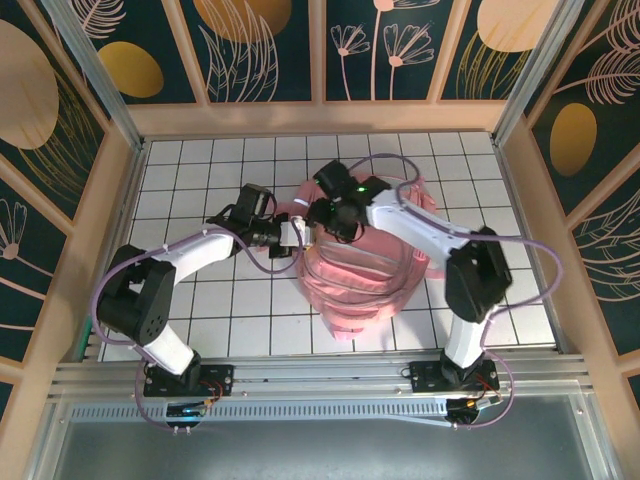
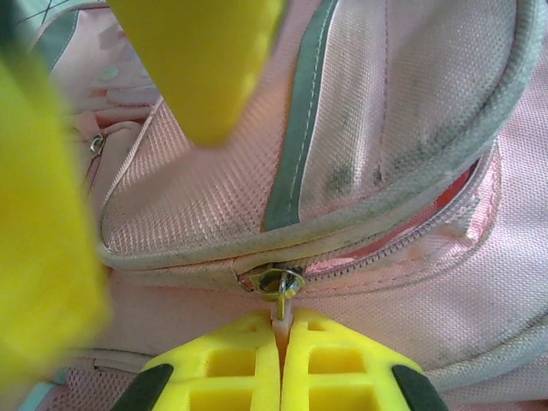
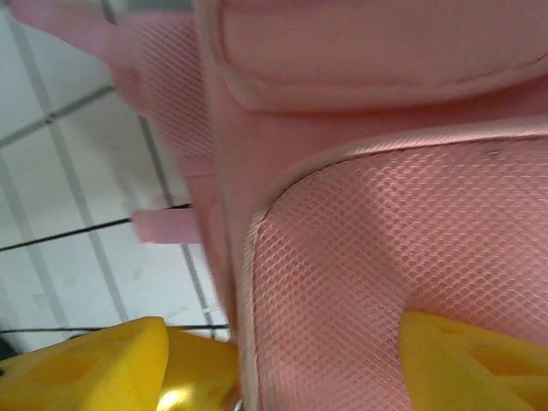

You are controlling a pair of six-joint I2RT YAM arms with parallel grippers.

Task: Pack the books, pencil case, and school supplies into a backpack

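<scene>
Currently judged at the zip stage of the packing, on the evidence below.

Backpack (image 1: 360, 285): lies near the centre of the bench (image 1: 200, 310), upper end toward 12 o'clock, with both arms meeting over its 9 o'clock side.

Left tool (image 2: 281, 334): reaches in from 9 o'clock. Stands fully closed, fingers pinched together on the metal zip pull (image 2: 281, 289) of a compartment.

Zip: runs parted from the pull toward 3 o'clock in the left wrist view, as a narrow slit with pink lining inside. Looks joined on the 9 o'clock side of the pull.

Right tool (image 3: 282, 368): comes in from 3 o'clock to the same 9 o'clock side. Fingers stand well apart with a padded mesh panel of the backpack between them. Cannot tell whether pinching that panel or merely straddling it.

Progress: cannot confirm from the fabric alone. Books, pencil case and school supplies: if inside, hidden, the slit being too narrow to look through.

Remaining, as a judgement: if closing, only the open run of zip toward 3 o'clock. If opening, the whole of the loading. Cannot tell which from this moment.
</scene>
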